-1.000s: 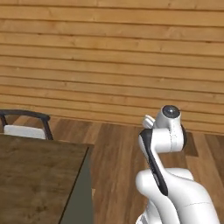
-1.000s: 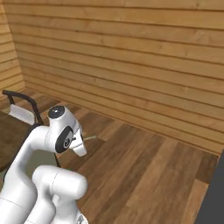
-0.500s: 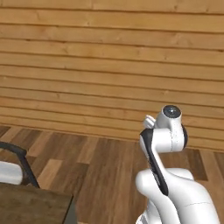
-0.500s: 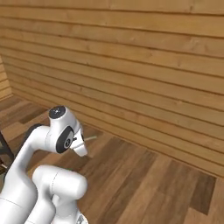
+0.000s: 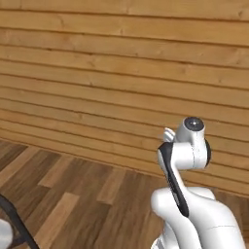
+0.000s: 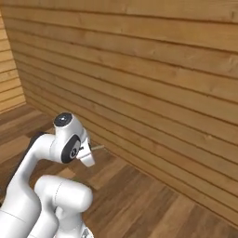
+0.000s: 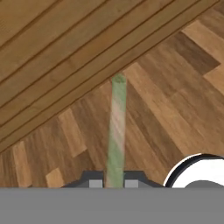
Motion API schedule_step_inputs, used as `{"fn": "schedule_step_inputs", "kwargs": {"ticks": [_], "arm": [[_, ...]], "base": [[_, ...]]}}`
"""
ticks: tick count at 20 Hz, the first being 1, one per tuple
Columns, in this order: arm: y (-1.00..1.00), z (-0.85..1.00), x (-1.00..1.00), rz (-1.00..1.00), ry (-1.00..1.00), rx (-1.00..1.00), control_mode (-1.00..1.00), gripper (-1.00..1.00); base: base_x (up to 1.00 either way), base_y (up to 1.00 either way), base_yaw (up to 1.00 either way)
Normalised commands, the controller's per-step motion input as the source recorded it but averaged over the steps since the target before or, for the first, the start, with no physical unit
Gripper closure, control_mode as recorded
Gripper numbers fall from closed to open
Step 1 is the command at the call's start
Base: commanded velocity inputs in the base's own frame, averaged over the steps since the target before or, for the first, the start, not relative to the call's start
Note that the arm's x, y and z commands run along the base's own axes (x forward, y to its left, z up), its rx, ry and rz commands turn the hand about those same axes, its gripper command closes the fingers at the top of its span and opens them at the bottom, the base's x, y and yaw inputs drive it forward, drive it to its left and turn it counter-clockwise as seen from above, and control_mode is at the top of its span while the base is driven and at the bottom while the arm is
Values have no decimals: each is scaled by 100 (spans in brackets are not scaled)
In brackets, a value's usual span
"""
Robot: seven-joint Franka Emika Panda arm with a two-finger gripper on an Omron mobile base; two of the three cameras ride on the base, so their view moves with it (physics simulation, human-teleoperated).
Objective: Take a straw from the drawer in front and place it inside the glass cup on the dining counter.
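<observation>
The straw (image 7: 116, 131), a thin straight pale greenish-white tube, stands pinched between the two dark fingers (image 7: 94, 181) of the gripper (image 7: 114, 183), projecting away from the hand over the wood-plank floor (image 7: 175, 113). The smooth white arm (image 5: 194, 214) is folded up before a horizontally boarded timber wall (image 5: 121, 73). The straw tip (image 6: 98, 147) shows beside the wrist.

You are in a home-like room: a plank wall (image 5: 97, 73) fills the upper frame, a wood floor (image 5: 82, 204) the lower, a chair (image 5: 12, 223) lower left.
</observation>
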Motion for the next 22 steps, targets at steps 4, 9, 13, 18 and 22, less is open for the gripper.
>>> {"fn": "schedule_step_inputs", "kwargs": {"ticks": [4, 9, 13, 18, 22], "arm": [[0, 0, 0, 0, 0, 0, 100, 100], [0, 0, 0, 0, 0, 0, 100, 100], [0, 0, 0, 0, 0, 0, 100, 100], [0, 0, 0, 0, 0, 0, 100, 100], [0, 0, 0, 0, 0, 0, 100, 100]], "base": [[100, 14, 43], [100, 17, 48], [100, 9, 55], [100, 0, 59], [100, 0, 61]]}}
